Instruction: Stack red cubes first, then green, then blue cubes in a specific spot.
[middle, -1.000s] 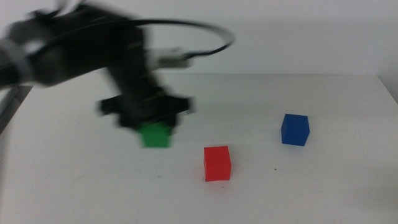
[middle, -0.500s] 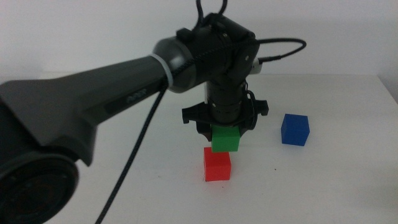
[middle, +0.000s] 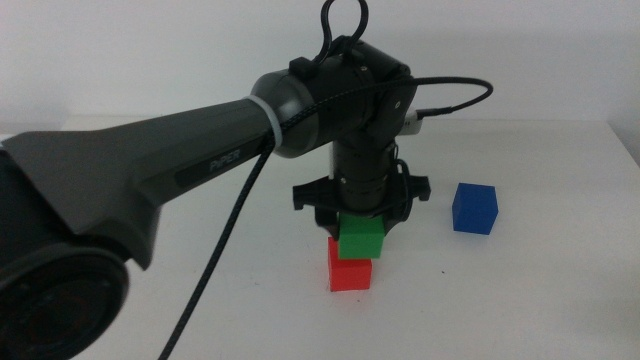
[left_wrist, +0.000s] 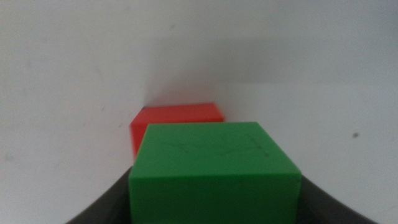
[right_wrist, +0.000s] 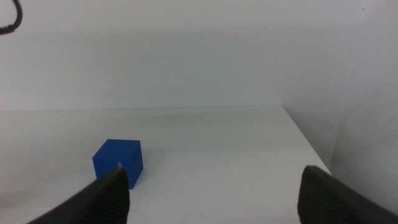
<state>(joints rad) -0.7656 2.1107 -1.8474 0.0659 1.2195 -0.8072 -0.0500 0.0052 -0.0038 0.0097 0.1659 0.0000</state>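
The red cube (middle: 350, 273) rests on the white table in the middle view. Right above it, slightly offset to the right, is the green cube (middle: 361, 237), with my left gripper (middle: 360, 232) shut on it; whether the two cubes touch I cannot tell. The left wrist view shows the green cube (left_wrist: 214, 171) between the jaws and the red cube (left_wrist: 177, 121) just beyond it. The blue cube (middle: 474, 208) sits apart to the right, also seen as the blue cube (right_wrist: 118, 162) in the right wrist view. My right gripper (right_wrist: 211, 196) waits open, out of the middle view.
The left arm (middle: 150, 190) and its cable cross the left half of the table. A white wall stands behind the table; the table's right edge (right_wrist: 308, 146) lies past the blue cube.
The left gripper carried the green cube rightward from left of the red cube and lowered it over the red cube. The blue and red cubes stayed put.
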